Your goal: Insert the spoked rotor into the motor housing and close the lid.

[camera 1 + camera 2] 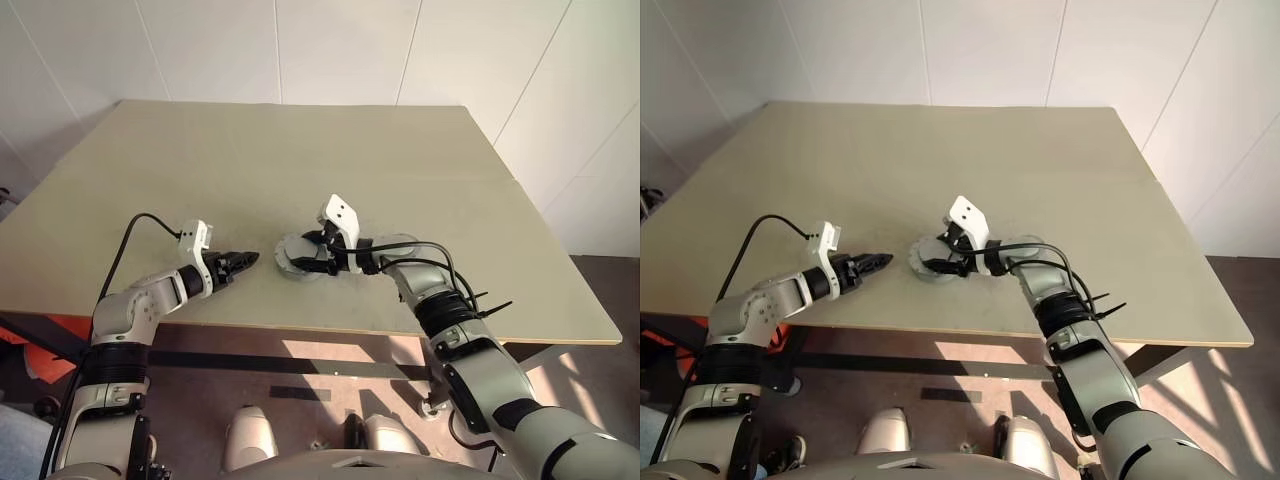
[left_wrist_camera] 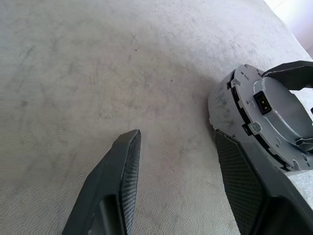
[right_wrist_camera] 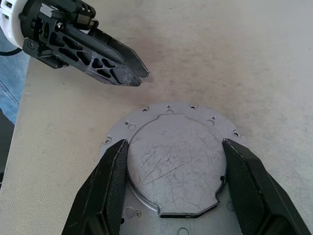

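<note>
Near the counter's (image 1: 300,160) front edge sits the housing (image 1: 297,258), flat plate up (windings hidden). Straddled by the right gripper (image 3: 171,166), fingers (image 3: 110,183) spread on either side of its raised disc. Just beside, the left gripper (image 1: 243,262), fingers (image 2: 122,166) parted, holding nothing.

No readable text or markings.

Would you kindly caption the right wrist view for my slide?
Right gripper straddles the round grey motor housing on the table; left gripper open nearby.
</note>
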You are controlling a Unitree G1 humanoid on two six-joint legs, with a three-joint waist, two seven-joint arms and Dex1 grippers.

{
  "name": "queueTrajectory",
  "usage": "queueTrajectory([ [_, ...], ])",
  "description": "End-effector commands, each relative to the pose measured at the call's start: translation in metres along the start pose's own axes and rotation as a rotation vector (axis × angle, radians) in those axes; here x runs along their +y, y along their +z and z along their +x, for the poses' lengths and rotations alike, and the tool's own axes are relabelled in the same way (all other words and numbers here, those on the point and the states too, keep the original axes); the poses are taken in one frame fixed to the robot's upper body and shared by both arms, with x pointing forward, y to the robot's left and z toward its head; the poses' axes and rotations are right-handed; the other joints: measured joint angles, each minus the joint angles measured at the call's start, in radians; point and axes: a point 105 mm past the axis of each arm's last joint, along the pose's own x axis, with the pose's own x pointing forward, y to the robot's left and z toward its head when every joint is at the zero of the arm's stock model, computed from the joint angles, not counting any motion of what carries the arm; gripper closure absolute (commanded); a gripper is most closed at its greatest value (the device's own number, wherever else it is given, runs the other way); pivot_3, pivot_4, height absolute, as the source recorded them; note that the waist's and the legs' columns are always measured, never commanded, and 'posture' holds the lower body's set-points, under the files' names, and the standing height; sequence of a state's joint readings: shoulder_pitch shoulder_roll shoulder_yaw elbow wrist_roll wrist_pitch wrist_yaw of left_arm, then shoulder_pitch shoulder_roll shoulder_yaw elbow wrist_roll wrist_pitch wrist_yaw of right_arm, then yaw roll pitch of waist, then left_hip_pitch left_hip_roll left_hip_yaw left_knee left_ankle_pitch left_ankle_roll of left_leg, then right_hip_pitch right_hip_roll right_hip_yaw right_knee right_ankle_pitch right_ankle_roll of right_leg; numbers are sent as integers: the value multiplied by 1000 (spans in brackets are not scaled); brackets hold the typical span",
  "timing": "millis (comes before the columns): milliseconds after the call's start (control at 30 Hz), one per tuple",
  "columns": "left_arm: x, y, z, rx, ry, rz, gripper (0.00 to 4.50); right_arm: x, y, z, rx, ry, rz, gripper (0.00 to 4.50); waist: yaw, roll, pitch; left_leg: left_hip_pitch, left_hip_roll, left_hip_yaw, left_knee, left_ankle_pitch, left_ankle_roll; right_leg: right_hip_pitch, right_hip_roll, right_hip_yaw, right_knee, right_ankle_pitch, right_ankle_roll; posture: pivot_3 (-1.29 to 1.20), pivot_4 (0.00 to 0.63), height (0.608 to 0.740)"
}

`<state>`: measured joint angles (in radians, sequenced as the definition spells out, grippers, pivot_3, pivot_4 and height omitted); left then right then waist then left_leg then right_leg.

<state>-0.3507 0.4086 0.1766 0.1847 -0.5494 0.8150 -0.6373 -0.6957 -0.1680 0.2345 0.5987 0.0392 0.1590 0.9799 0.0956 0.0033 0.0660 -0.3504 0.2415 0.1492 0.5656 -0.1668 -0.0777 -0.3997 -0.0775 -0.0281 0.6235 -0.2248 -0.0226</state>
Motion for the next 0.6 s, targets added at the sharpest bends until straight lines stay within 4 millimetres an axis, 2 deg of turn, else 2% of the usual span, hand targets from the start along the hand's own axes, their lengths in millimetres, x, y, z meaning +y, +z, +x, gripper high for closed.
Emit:
queueTrajectory([
  [33, -7, 15, -3, -53, -20, 33, 1971, 1, -9, -1, 52, 10, 12, 1575, 0, 0, 0, 0, 0, 0, 0, 0, 0, 0, 0, 0, 0, 0, 0, 0, 0, 740],
  [600, -10, 11, -2, -49, -27, 25, 1971, -4, -26, -6, 149, -20, -23, 1575, 1, -1, 0, 2, 0, 0, 0, 0, 0, 3, -1, 0, 0, 0, 0, 0, 0, 740],
])
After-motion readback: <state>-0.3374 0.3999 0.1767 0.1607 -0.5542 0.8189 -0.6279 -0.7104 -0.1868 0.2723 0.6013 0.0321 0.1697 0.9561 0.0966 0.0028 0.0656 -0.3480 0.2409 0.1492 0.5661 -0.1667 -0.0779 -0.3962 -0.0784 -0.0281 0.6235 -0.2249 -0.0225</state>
